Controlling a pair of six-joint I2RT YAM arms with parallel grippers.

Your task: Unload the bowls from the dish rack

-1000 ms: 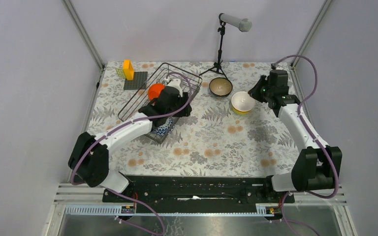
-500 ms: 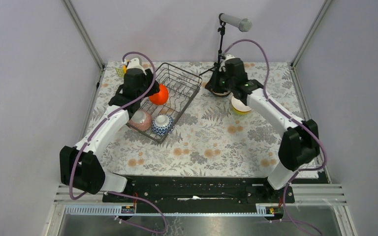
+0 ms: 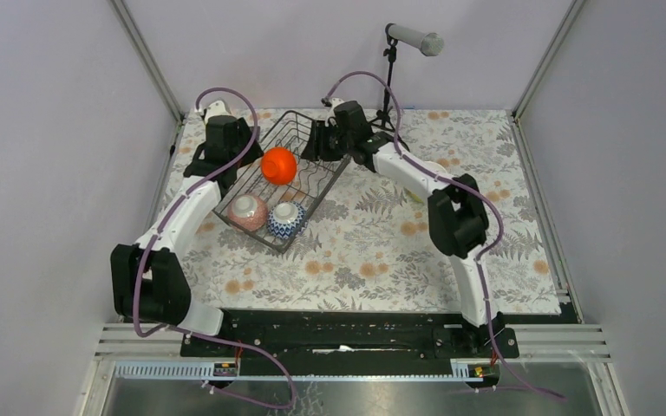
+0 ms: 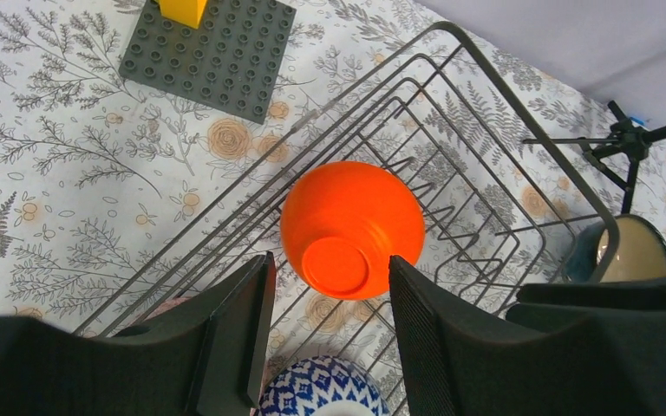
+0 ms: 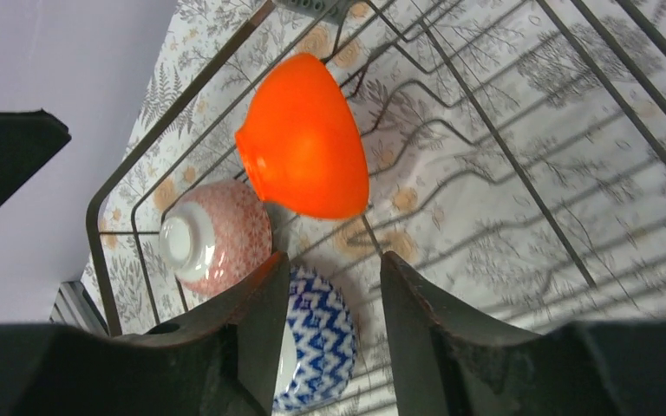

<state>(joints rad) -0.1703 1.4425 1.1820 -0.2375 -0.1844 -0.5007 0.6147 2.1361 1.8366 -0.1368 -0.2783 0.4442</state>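
Observation:
The dish rack (image 3: 321, 192) (image 4: 520, 95) (image 5: 95, 225) lies at the back left of the table. It holds an orange bowl (image 3: 277, 165) (image 4: 351, 227) (image 5: 305, 143), a pink speckled bowl (image 3: 248, 211) (image 5: 212, 236) and a blue-and-white bowl (image 3: 286, 219) (image 4: 321, 390) (image 5: 321, 342), all tipped over. My left gripper (image 3: 236, 156) (image 4: 329, 260) hovers open above the rack's left side, over the orange bowl and apart from it. Over the rack's far right corner my right gripper (image 3: 312, 143) (image 5: 334, 260) is open with nothing in it. A teal bowl (image 4: 633, 251) stands outside the rack.
A dark studded plate (image 4: 208, 52) with a yellow block (image 4: 182, 9) lies left of the rack. A tripod stand (image 3: 388, 87) (image 4: 629, 143) with a grey cylinder stands behind the rack. The right arm's links (image 3: 455, 217) stretch across the table's middle right.
The left arm has pulled back from inside the rack to its left rim. The right arm has swung from the right side across to the rack's far corner, and its jaws have opened.

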